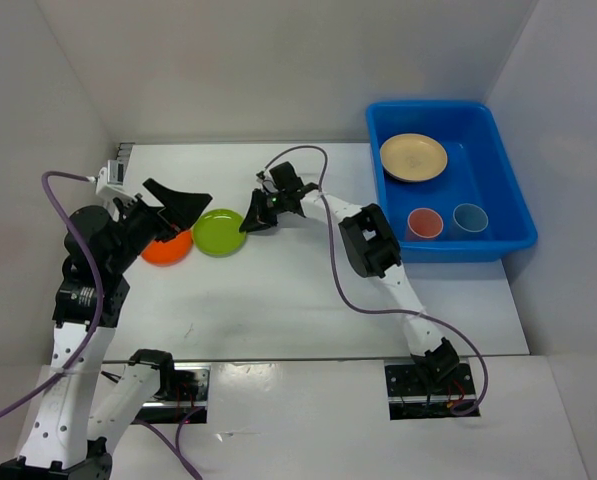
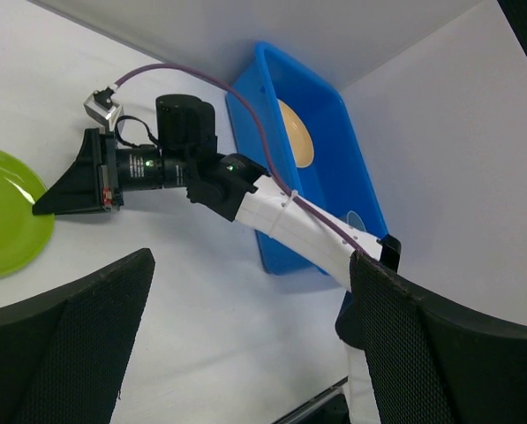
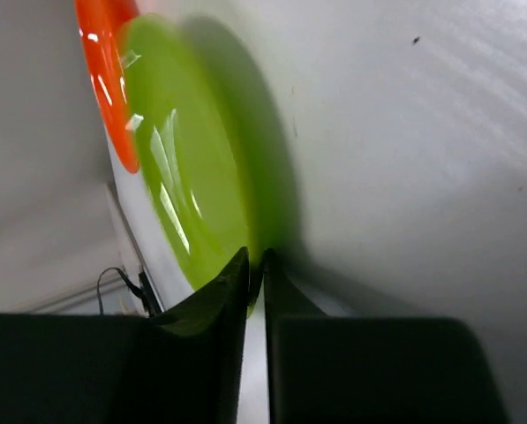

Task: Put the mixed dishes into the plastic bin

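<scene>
A lime green plate [image 1: 218,232] [image 3: 184,159] lies flat on the table, with an orange plate [image 1: 168,250] [image 3: 100,71] touching its left side. My right gripper [image 1: 250,222] [image 3: 256,258] is pinched shut on the green plate's right rim. The left gripper [image 1: 168,215] [image 2: 252,265] hangs open above the orange plate with nothing between its fingers. At the back right, the blue plastic bin [image 1: 448,250] [image 2: 254,115] holds a beige plate [image 1: 413,157] [image 2: 298,132], a pink cup [image 1: 424,223] and a blue cup [image 1: 469,217].
White walls close in the table on the left, back and right. The right arm [image 1: 373,245] stretches across the middle of the table with its purple cable looping beside it. The bin stands against the right wall.
</scene>
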Controlling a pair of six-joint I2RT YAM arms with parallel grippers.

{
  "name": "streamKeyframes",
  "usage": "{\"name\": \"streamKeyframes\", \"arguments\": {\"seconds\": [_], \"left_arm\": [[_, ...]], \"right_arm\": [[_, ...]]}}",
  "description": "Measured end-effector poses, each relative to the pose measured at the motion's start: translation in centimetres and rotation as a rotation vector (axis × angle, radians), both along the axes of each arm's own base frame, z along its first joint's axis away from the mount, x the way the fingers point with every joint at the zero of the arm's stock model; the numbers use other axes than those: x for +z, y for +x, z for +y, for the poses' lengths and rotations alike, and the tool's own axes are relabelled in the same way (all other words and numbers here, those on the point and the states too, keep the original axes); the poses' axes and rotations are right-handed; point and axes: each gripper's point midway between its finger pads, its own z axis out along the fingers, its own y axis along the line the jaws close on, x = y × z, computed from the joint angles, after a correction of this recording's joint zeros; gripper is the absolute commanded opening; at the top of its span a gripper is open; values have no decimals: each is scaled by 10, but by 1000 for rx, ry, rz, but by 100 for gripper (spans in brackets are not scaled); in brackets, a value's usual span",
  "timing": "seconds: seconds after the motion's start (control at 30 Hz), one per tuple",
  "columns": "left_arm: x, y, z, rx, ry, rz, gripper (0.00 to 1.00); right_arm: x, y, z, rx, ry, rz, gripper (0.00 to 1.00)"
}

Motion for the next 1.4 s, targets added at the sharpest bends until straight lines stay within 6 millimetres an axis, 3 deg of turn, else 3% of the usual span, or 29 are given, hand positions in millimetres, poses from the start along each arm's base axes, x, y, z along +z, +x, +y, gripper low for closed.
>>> {"name": "streamKeyframes", "arguments": {"seconds": [0.07,0.23,0.33,0.43,0.5,0.53,0.6,0.67,0.77,0.87,0.93,1.0,1.1,1.23,1.4], "left_arm": [[2,6,2,19,-5,-6,98],[13,30,20,139,-10,-22,98],[26,51,37,226,-17,-16,98],[47,88,43,221,-27,-31,96],[59,122,35,156,-62,-58,94],[61,134,29,117,-76,-62,90],[45,169,16,22,-97,-27,88],[7,189,13,-22,-120,55,86],[-58,182,34,18,-162,224,89],[-86,171,62,101,-178,304,89],[-94,165,72,139,-184,322,89],[-105,157,79,167,-205,348,89],[-127,148,86,227,-253,405,89],[-147,122,101,348,-317,446,89],[-136,110,140,482,-333,397,90]], "right_arm": [[-3,3,2,6,-3,-4,0],[-2,2,2,18,-20,-21,0],[-1,-2,-11,8,-53,-27,0],[5,-9,-34,-3,-119,-33,0],[21,-8,-54,-22,-153,-47,0],[36,-3,-64,-40,-157,-68,0],[73,6,-90,-91,-152,-118,0],[120,20,-121,-169,-127,-185,0],[206,43,-187,-333,-80,-326,0],[277,59,-257,-503,-42,-459,0],[308,66,-303,-612,-37,-521,0],[324,72,-344,-716,-36,-549,0],[321,83,-401,-865,-38,-518,0],[287,103,-461,-1030,-75,-417,0],[231,126,-500,-1180,-124,-271,0]]}}
